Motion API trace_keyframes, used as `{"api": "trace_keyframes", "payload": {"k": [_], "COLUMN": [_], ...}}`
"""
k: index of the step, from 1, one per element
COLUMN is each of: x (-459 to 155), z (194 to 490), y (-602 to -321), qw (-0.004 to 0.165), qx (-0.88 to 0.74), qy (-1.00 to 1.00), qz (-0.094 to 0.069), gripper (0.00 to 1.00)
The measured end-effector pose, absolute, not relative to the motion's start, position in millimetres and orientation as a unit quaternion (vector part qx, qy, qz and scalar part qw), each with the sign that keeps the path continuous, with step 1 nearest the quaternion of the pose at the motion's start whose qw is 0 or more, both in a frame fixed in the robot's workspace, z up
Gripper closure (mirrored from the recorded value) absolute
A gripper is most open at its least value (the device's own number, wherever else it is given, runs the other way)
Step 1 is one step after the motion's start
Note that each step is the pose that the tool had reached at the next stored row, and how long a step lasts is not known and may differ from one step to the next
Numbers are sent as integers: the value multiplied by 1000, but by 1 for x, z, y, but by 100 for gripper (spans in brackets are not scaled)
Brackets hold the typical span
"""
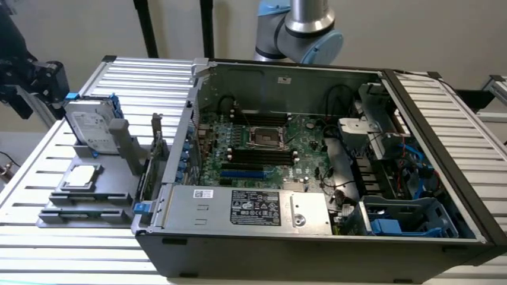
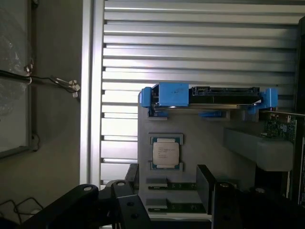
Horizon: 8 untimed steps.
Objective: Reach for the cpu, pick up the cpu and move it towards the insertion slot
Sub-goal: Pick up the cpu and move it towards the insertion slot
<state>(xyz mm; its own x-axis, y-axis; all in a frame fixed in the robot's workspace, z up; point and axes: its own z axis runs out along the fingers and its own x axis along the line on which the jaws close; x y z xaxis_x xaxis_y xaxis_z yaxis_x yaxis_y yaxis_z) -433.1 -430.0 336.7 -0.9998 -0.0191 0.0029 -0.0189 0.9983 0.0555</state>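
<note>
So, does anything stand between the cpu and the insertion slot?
Yes. The cpu lies on a grey tray outside the computer case, on the exterior view's left. The case's upright side wall stands between it and the insertion slot inside.

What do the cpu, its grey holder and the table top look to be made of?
The cpu: likely a metal top, shown by a silvery matt lid with printed text and a pale rim. The grey holder: probably plastic, being uniform matt grey with moulded ledges and no shine. The table: seemingly aluminium, given pale ribbed slats with a soft metallic sheen.
</note>
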Motion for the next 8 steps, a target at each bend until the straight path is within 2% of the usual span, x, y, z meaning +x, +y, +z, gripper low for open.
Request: {"api": "trace_keyframes", "payload": {"k": [8], "x": [-433], "z": [336], "y": [-430], "qw": [2], "qx": [10], "qy": [-1000], "qz": [-28], "gripper": [40]}}
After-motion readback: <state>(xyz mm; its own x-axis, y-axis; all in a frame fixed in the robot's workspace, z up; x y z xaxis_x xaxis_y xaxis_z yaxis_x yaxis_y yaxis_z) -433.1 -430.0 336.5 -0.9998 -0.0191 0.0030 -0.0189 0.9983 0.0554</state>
